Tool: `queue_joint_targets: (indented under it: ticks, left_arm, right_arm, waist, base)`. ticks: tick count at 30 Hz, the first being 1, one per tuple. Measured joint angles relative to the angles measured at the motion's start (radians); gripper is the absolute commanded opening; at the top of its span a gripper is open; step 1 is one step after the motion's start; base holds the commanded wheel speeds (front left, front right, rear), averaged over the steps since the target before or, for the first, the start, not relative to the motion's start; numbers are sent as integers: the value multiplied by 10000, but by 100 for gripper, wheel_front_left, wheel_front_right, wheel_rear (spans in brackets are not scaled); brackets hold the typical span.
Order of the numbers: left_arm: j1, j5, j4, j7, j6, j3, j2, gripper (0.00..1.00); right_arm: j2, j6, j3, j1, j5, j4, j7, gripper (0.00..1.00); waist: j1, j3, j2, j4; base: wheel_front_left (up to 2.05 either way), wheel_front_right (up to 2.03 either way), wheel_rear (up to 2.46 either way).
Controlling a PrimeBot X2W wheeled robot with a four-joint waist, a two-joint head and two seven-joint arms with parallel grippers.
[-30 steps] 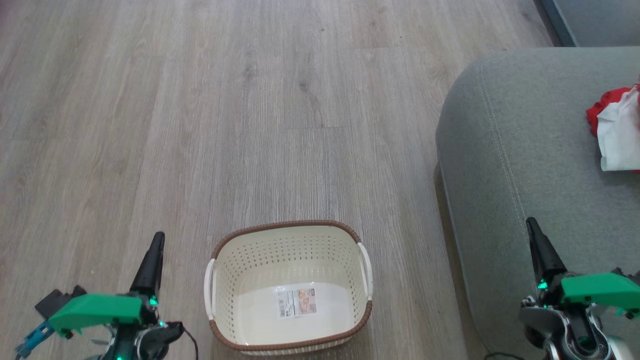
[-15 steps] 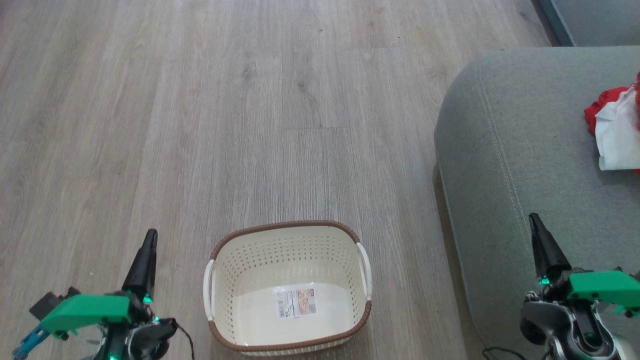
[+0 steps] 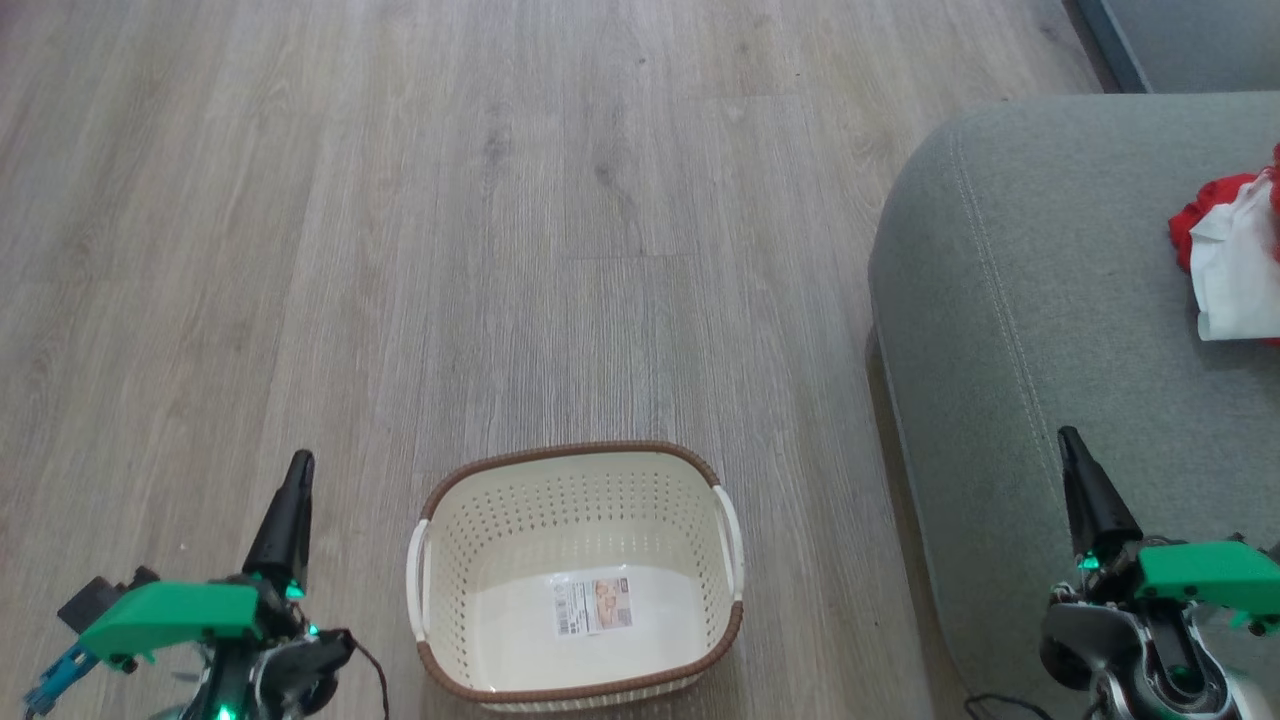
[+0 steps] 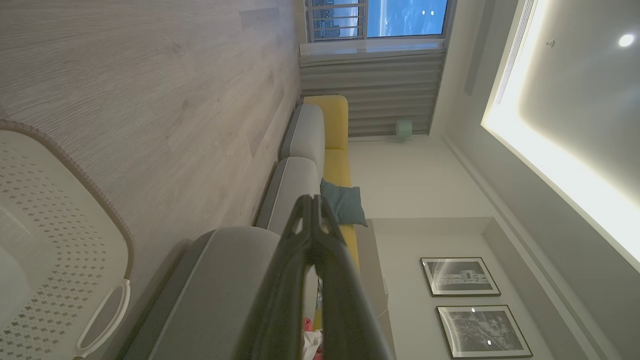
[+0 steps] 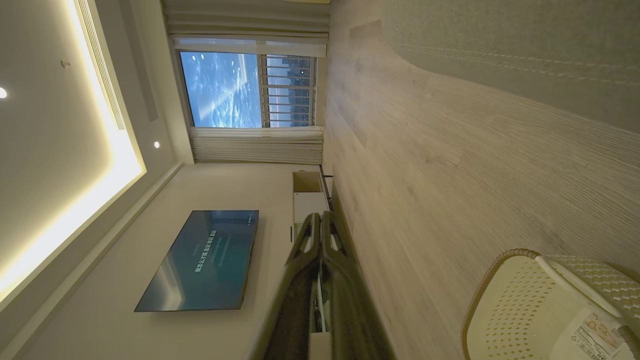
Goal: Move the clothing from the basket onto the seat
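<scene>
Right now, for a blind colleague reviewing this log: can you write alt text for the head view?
An empty cream basket stands on the wood floor, between the left gripper and the right gripper, both with jaws shut. Red and white clothing lies on the grey-green seat at the right edge.

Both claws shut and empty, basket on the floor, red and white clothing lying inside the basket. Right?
No: the head view shows the basket holding just its label sticker; the red and white clothing lies on the seat. The left claw and right claw are shut and empty, basket on the floor.
</scene>
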Motion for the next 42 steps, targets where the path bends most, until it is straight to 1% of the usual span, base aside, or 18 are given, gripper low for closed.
queue_joint_targets:
  ticks: [42]
  left_arm:
    - [0, 2, 0, 86, 0, 38, -52, 0]
  right_arm:
    - [48, -2, -40, 0, -2, 2, 29, 0]
  waist:
    - [0, 0, 0, 0]
  base:
    - [0, 0, 0]
